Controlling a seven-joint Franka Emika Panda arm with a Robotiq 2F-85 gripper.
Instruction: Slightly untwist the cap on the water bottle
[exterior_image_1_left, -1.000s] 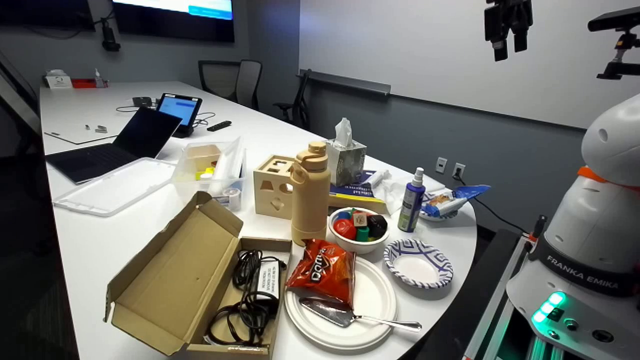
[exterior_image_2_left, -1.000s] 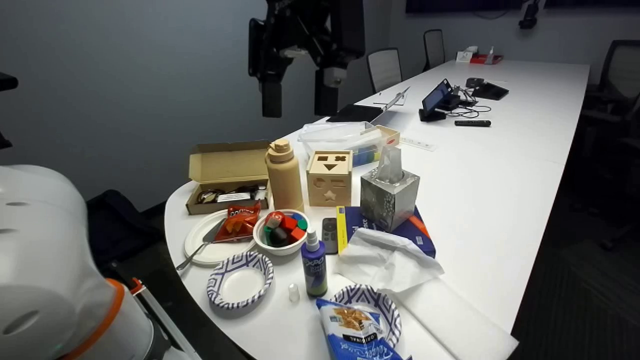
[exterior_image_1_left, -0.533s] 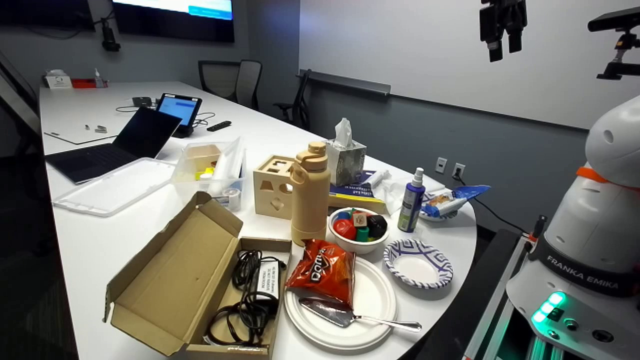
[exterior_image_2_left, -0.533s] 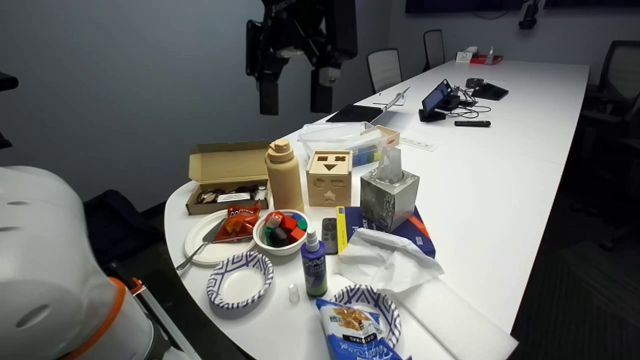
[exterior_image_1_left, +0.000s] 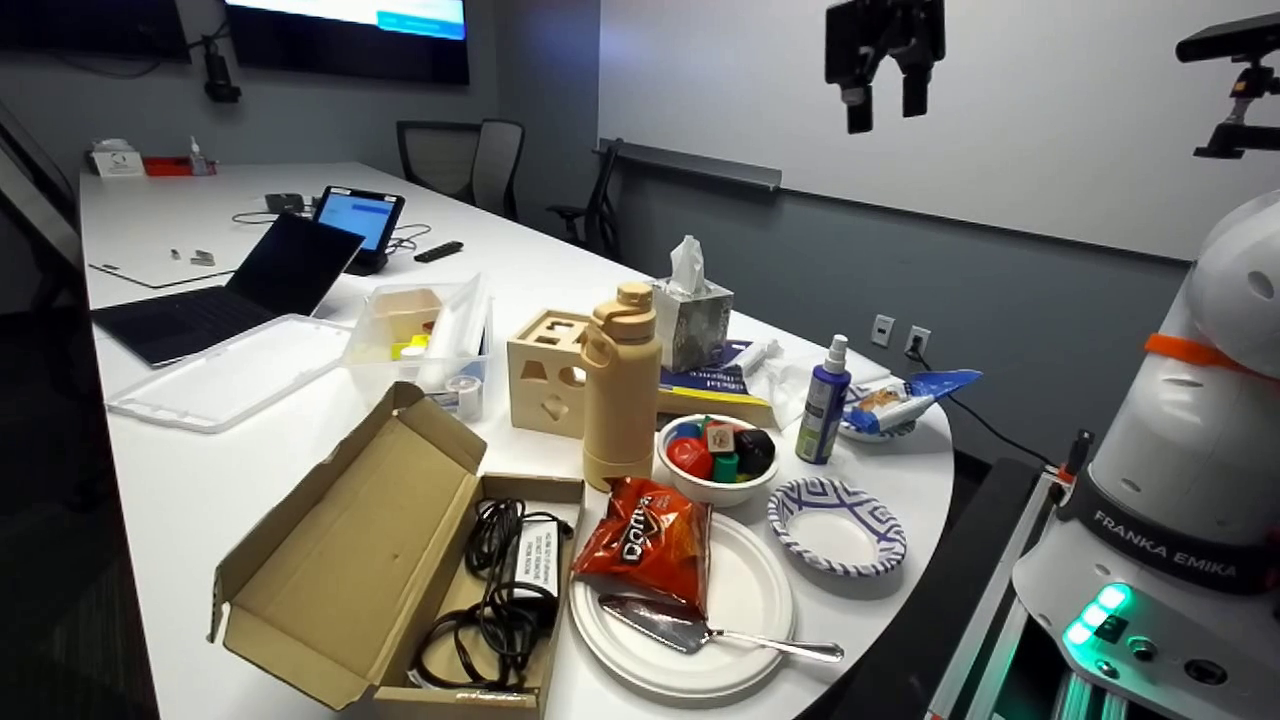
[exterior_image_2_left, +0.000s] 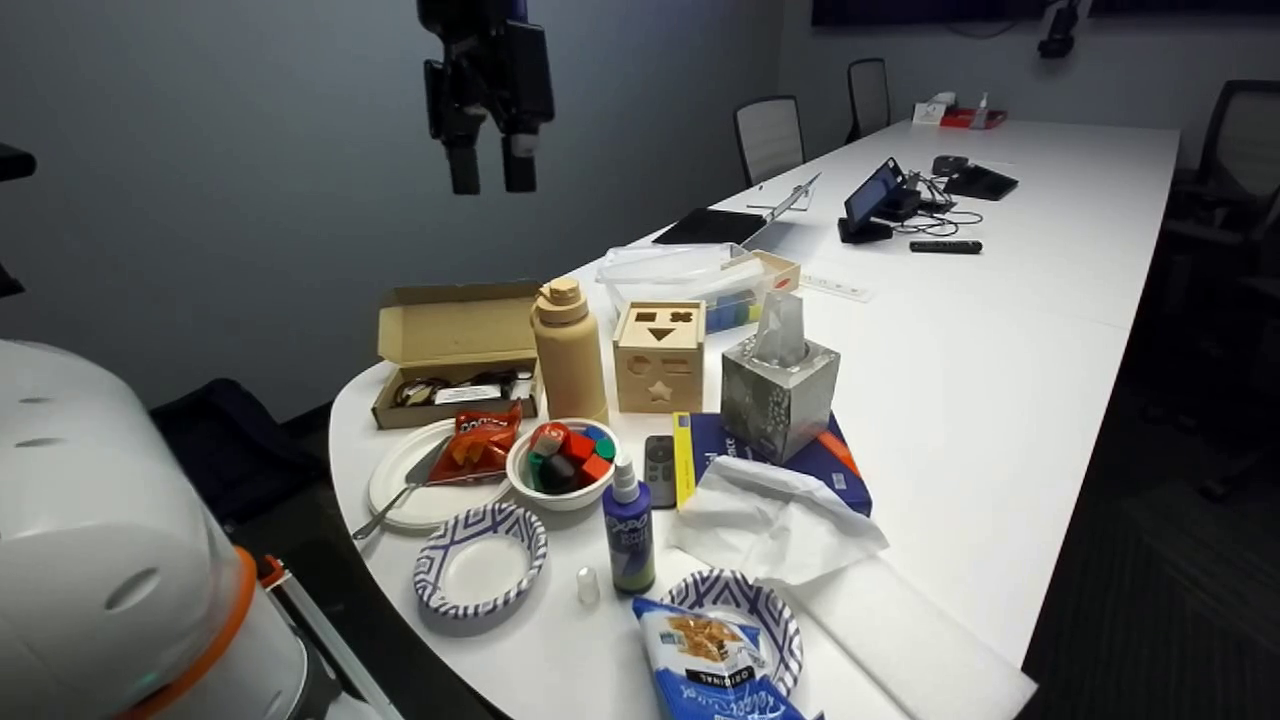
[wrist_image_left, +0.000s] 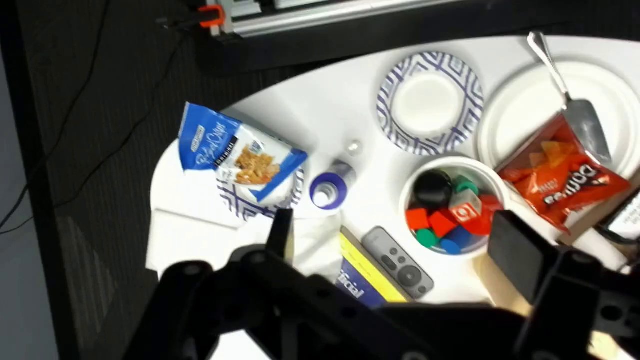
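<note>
The tall tan water bottle (exterior_image_1_left: 620, 410) stands upright on the table, and it also shows in an exterior view (exterior_image_2_left: 570, 365). Its round tan cap (exterior_image_1_left: 634, 296) sits on top, also visible in an exterior view (exterior_image_2_left: 564, 292). My gripper (exterior_image_1_left: 887, 105) is open and empty, high above the table. It appears up and right of the cap there, and up and left of it in an exterior view (exterior_image_2_left: 492, 175). In the wrist view the open fingers (wrist_image_left: 400, 245) point down at the table. The cap is hidden there; a tan surface shows beside one finger, too blurred to name.
A wooden shape box (exterior_image_2_left: 659, 358) stands close beside the bottle. A bowl of blocks (exterior_image_1_left: 717, 490), a red chip bag (exterior_image_1_left: 650, 540) and an open cardboard box (exterior_image_1_left: 350, 560) surround its base. A tissue box (exterior_image_2_left: 780, 395) and spray bottle (exterior_image_2_left: 629, 535) stand nearby.
My gripper has moved left in both exterior views, and looks smaller and farther off in one of them. It stays open. The bottle and other table items have not moved.
</note>
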